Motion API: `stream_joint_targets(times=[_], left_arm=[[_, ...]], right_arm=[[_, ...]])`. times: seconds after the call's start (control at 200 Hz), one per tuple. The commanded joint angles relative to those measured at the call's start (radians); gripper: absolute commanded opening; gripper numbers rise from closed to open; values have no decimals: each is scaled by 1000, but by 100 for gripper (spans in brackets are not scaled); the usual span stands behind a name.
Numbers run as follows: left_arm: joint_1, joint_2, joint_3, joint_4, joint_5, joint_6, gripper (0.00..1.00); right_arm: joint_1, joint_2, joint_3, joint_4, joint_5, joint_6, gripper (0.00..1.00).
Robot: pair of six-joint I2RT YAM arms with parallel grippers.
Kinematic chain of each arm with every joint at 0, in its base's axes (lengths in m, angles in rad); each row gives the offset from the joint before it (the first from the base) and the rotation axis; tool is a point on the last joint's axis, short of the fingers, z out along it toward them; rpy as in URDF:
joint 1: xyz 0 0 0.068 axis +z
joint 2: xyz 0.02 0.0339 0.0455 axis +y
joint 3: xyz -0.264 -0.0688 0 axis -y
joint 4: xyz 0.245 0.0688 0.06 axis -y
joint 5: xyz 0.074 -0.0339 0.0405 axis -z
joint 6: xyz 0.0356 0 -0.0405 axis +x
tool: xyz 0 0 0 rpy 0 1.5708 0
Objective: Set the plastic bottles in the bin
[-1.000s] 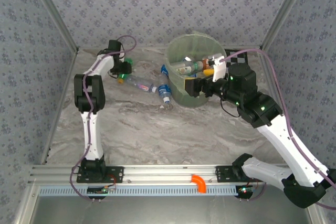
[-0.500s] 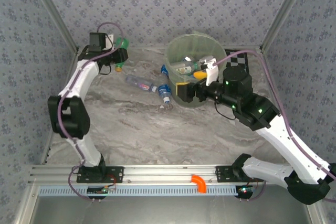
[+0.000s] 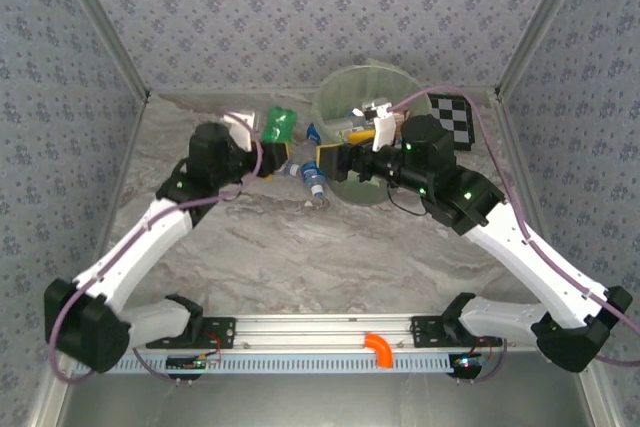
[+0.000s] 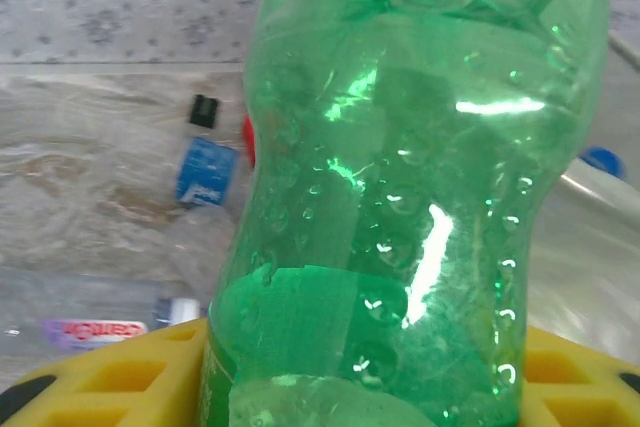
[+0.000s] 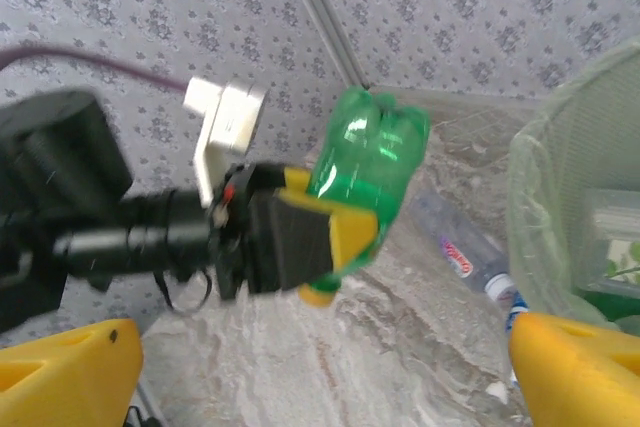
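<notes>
**Plastic bottles: one lifted, several binned, strays on the tabletop**

1. Green bottle (image 3: 279, 125). Translucent green with a dimpled body, its lobed base uppermost. It is pinched near its lower end between the yellow pads of the left end effector (image 3: 270, 153). It is held off the marbled tabletop (image 3: 300, 257), just left of the bin (image 3: 326, 112) and outside its rim. In the left wrist view the bottle (image 4: 420, 197) rises between the two yellow fingers (image 4: 100, 382). In the right wrist view it (image 5: 365, 162) leans slightly to the right above the left end effector (image 5: 305, 237).

2. Bin. Round, pale green and see-through, standing at the far middle of the tabletop. Its wall shows at the right edge of the right wrist view (image 5: 575, 177). It holds several bottles (image 3: 358, 127), partly hidden by the right arm, so the count cannot be told.

3. Right end effector (image 3: 322, 163). Its yellow fingers (image 5: 60, 372) are spread wide with nothing between them. It hangs in front of the bin's near-left wall and faces the left end effector.

4. Clear bottle, blue label (image 3: 313, 179). It lies on the tabletop close by the bin's left wall.

5. Clear bottle, red-lettered label (image 5: 462, 252). It lies on the tabletop below the green bottle and also shows in the left wrist view (image 4: 90, 329).

6. Checkerboard card (image 3: 455, 117). Black and white, just right of the bin by the far wall.
</notes>
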State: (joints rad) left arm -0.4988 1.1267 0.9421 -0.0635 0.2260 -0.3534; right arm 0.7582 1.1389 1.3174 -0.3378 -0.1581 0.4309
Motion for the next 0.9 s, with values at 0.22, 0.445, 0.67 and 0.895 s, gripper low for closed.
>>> stream_joint_targets(times=[0.22, 0.445, 0.67, 0.895], left_arm=[[-220, -280, -93, 61, -162, 42, 52], [-264, -320, -74, 11, -188, 73, 52], [-269, -331, -76, 6, -198, 74, 52], [-270, -319, -76, 16, -195, 76, 52]], right_arm=[[50, 157, 147, 14, -102, 72, 88], [118, 258, 242, -18, -80, 52, 87], [151, 311, 279, -41, -83, 43, 83], [156, 320, 283, -51, -75, 29, 64]])
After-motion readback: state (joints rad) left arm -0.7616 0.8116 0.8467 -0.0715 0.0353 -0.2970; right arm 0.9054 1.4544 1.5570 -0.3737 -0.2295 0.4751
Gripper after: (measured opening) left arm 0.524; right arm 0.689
